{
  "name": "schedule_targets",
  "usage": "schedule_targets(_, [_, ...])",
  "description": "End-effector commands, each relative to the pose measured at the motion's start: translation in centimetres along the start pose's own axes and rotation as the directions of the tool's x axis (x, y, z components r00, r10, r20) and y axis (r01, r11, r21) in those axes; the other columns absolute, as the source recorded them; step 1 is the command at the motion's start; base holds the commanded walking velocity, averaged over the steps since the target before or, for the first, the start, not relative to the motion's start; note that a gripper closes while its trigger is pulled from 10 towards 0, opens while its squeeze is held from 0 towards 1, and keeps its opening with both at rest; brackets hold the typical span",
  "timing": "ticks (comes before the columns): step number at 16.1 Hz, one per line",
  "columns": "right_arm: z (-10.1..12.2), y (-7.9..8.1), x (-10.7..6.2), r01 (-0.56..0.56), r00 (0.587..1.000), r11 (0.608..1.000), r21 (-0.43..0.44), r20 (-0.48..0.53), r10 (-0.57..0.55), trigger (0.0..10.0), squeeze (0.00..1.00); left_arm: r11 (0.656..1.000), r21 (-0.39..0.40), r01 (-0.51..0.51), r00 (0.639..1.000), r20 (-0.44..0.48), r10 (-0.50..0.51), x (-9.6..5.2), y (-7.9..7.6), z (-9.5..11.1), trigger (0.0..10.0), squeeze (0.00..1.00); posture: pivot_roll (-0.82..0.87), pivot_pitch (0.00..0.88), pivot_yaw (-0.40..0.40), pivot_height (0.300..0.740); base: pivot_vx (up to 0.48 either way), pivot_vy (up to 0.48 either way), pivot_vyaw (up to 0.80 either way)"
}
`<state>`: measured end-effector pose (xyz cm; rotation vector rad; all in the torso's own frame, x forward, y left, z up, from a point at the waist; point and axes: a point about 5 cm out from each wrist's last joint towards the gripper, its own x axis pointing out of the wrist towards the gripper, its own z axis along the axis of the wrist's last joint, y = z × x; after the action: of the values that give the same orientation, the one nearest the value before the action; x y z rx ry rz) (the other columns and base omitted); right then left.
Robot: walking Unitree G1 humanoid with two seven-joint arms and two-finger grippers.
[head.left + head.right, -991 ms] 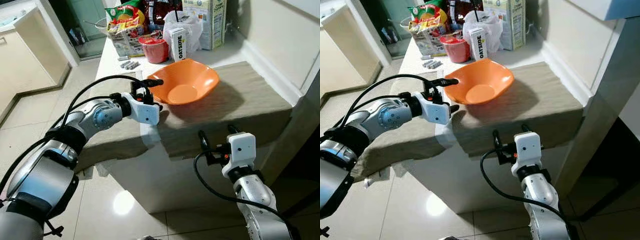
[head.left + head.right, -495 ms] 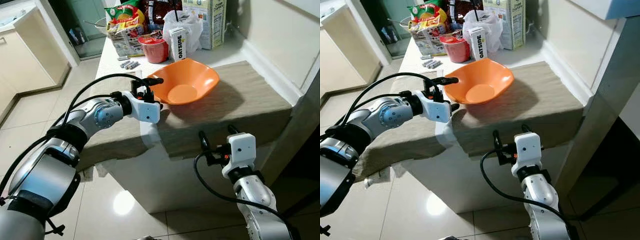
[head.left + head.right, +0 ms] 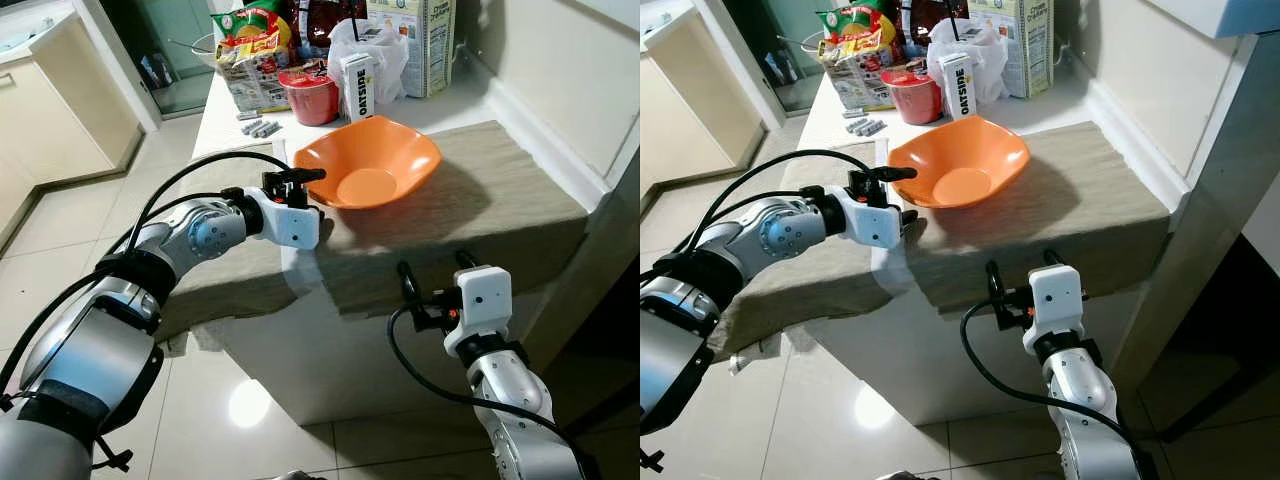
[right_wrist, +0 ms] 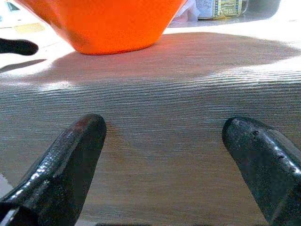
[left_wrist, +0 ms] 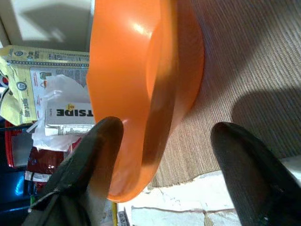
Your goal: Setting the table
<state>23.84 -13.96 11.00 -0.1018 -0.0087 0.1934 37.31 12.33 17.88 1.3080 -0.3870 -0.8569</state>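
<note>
Your left arm reaches forward over the near-left part of the counter, elbow bent, wrist levelled toward the orange plastic bowl. The left gripper has its two black fingers spread apart, one above the bowl's near-left rim and one below it; in the left wrist view one finger is over the bowl's inner side and the other stands clear over the cloth, so the bowl is straddled, not clamped.

Your right arm rises from below the counter's front edge, and the right gripper points level at the hanging fold of cloth with its fingers wide apart, holding nothing.

The bowl sits upright on the grey-brown ribbed cloth that covers the counter and drapes down its front.

Behind the bowl you have clutter along the white countertop: a white carton printed OATSIDE, a red cup, a crumpled white plastic bag, a colourful snack bag, a tall cereal-style box and a few small batteries.
</note>
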Motion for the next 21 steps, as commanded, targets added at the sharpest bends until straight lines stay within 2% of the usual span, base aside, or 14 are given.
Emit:
schedule_targets(1, [0.44, 0.62, -0.09, -0.017, 1.000, 1.000, 0.002, 0.010, 0.017, 10.0, 0.00, 1.000, 0.001, -0.011, 1.000, -0.013, 0.011, -0.30, 0.87, -0.33, 0.0, 0.00, -0.22, 0.050, 0.219, 0.736, 0.000, 0.000, 0.00])
schedule_targets(16, [0.56, 0.54, -0.06, -0.012, 1.000, 1.000, 0.001, 0.006, 0.012, 10.0, 0.00, 0.998, 0.065, 0.002, 1.000, 0.017, -0.003, -0.55, 0.52, -0.13, 0.0, 0.00, -0.22, 0.055, 0.215, 0.736, 0.000, 0.000, 0.00])
schedule_targets(20, [0.55, 0.55, -0.08, -0.012, 1.000, 1.000, 0.003, 0.002, 0.012, 10.0, 0.00, 0.997, 0.071, 0.013, 0.998, 0.055, -0.017, -0.77, 0.39, 0.14, 0.0, 0.00, -0.21, 0.060, 0.209, 0.736, 0.000, 0.000, 0.00])
schedule_targets(21, [0.54, 0.53, -0.02, -0.012, 1.000, 1.000, 0.003, 0.001, 0.012, 10.0, 0.00, 0.996, 0.094, 0.012, 0.997, 0.074, -0.019, -0.84, 0.44, 0.33, 0.0, 0.00, -0.21, 0.057, 0.207, 0.736, 0.000, 0.000, 0.00])
